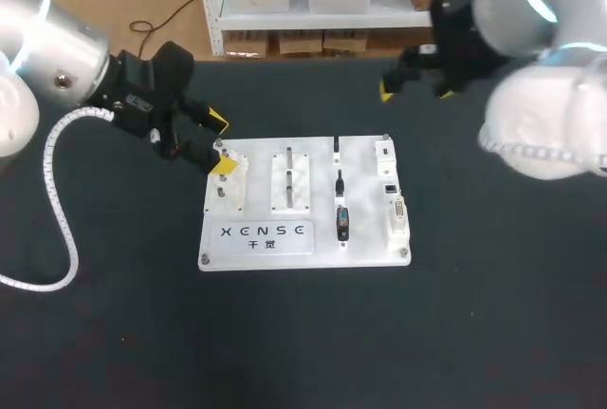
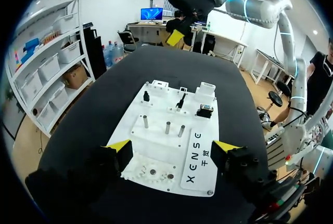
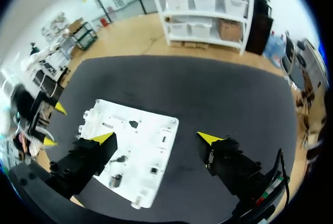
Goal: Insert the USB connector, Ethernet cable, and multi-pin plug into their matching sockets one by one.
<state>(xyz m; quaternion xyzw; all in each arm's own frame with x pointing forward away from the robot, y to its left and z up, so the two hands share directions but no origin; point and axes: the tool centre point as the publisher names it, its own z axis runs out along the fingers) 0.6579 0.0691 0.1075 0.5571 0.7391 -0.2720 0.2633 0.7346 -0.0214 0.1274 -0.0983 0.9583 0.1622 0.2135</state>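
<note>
Two claws were examined, and both are released and grasping nothing. Head view: a flat white rectangular board (image 1: 365, 191) of glossy plastic, with a screw at each corner, lies on the matte black table (image 1: 474, 333). Three dark plugs stand on it in one row. A small plug (image 1: 336, 146) is farthest from the lettered panel (image 1: 266, 233), a slim plug (image 1: 340, 181) is in the middle, and the blocky multi-pin plug (image 1: 342, 222) is nearest the panel. Which of the two smaller ones is USB and which Ethernet cannot be made out. Pale sockets (image 1: 391, 186) line the board edge just beside that row. The left claw (image 1: 221, 145) sits at the board's far left corner with one yellow tip over it; contact cannot be confirmed. The right claw (image 1: 414, 88) hangs beyond the board's far edge, well apart from it and partly masked by its own arm. Left wrist view: the left claw's fingers are spread wide above the panel end of the board. Upright grey metal pegs (image 2: 167, 127) stand ahead of them, small gear wheels (image 2: 151, 172) lie between them, and the plugs are farther along. Right wrist view: the right claw's fingers gape above the table, and one black finger (image 3: 86, 161) covers part of the board's edge. The left claw shows only as two yellow tips beside the board, its body blurred.
</note>
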